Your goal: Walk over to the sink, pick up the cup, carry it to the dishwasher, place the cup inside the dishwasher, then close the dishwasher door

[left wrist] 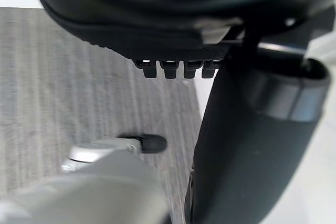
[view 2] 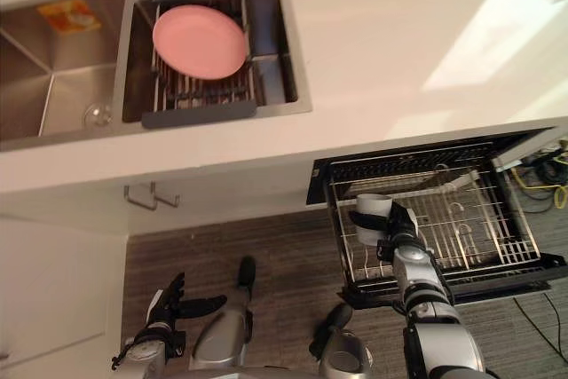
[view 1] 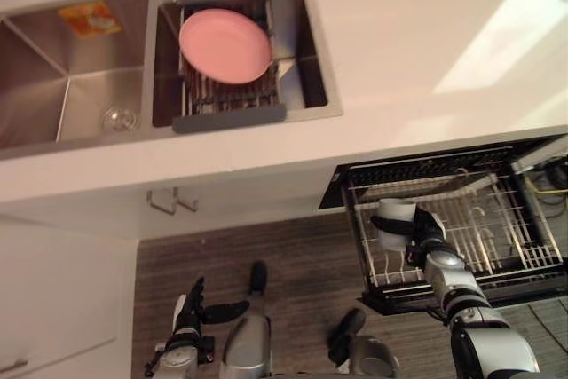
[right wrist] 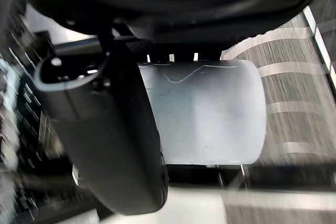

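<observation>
A white cup [view 1: 393, 223] lies on its side in my right hand [view 1: 424, 230], whose thumb and fingers curl round it over the left part of the pulled-out dishwasher rack [view 1: 497, 228]. The right wrist view shows the cup [right wrist: 210, 111] close up with the thumb [right wrist: 113, 145] across it and rack wires beyond. My left hand [view 1: 189, 308] hangs low by the floor with its fingers straight and nothing in it. The dishwasher [view 2: 417, 166] stands open under the counter at the right.
A double steel sink [view 1: 98, 86] is set in the white counter at the upper left. A pink plate [view 1: 224, 44] rests on a drying rack in its right basin. White cabinet fronts [view 1: 53, 299] stand at the lower left; wood-look floor lies below.
</observation>
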